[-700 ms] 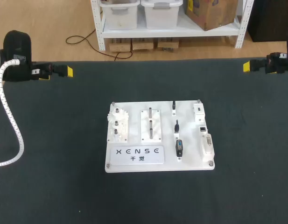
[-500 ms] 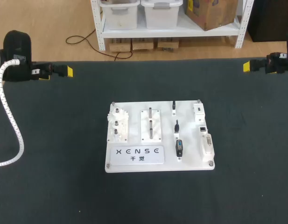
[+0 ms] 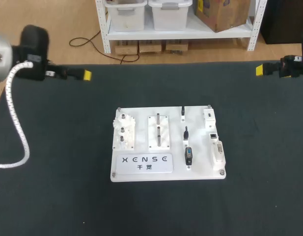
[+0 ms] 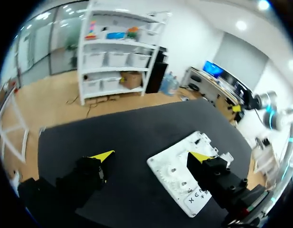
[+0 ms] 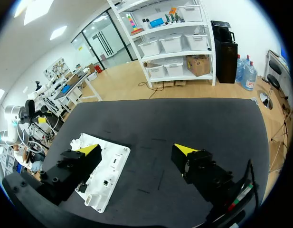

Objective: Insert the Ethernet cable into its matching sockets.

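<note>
- Left gripper [image 4: 152, 156] has shifted right, toward the board [image 3: 141, 129]; fingers wide, empty.
- Right gripper [image 5: 137, 149]: wide, empty.
- On board, black plug [image 3: 188, 156] lies lengthwise near-to-far, well apart from both grippers.

One white task board [image 3: 200, 167] carrying three gears [image 3: 123, 130], two upright pegs [image 3: 157, 133], three black plugs [image 3: 188, 156], one Ethernet socket [image 3: 213, 134], one D-sub connector [image 3: 218, 151], four corner screws [image 3: 222, 172]; two grippers: left gripper [image 3: 86, 75], right gripper [image 3: 259, 70].
</note>
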Tool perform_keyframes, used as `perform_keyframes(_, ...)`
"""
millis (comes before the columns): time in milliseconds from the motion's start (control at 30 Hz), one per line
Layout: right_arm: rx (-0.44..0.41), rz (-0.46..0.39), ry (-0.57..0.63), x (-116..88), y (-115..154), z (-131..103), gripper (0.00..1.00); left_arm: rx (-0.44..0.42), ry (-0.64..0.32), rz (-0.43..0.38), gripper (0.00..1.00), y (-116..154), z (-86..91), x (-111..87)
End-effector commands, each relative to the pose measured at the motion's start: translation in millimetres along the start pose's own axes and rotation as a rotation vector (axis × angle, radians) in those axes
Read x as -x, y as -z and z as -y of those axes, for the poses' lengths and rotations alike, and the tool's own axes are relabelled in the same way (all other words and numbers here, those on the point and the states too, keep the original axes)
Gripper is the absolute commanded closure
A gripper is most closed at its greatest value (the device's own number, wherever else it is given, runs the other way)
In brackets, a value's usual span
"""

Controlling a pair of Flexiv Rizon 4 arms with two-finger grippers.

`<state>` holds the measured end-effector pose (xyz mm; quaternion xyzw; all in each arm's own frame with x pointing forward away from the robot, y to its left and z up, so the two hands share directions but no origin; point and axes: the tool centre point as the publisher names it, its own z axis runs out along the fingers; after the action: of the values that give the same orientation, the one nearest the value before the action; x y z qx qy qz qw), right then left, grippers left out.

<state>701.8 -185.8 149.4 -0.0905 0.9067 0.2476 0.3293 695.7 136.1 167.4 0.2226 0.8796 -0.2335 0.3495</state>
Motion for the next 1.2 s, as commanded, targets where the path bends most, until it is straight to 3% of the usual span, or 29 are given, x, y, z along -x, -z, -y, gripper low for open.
perform_keyframes(33, 0.0, 0.0, 0.0, 0, 0, 0, 0.0, -0.183, -0.325, 0.066, 0.0, -14, 24.0, -1.6)
perform_keyframes(333, 0.0, 0.0, 0.0, 0, 0, 0, 0.0, -0.358, -0.61, -0.021, 0.0, -41, 82.4, -16.2)
perform_keyframes(700, 0.0, 0.0, 0.0, 0, 0, 0, 0.0, -0.487, -0.804, 0.028, 0.0, -64, 136.8, -42.1)
perform_keyframes(1000, 0.0, 0.0, 0.0, 0, 0, 0, 0.0, -0.503, -0.803, 0.016, 0.0, -78, 158.7, -64.2)
perform_keyframes(1200, 0.0, 0.0, 0.0, 0, 0, 0, 0.0, -0.432, -0.74, 0.011, 0.0, -83, 164.0, -80.0)
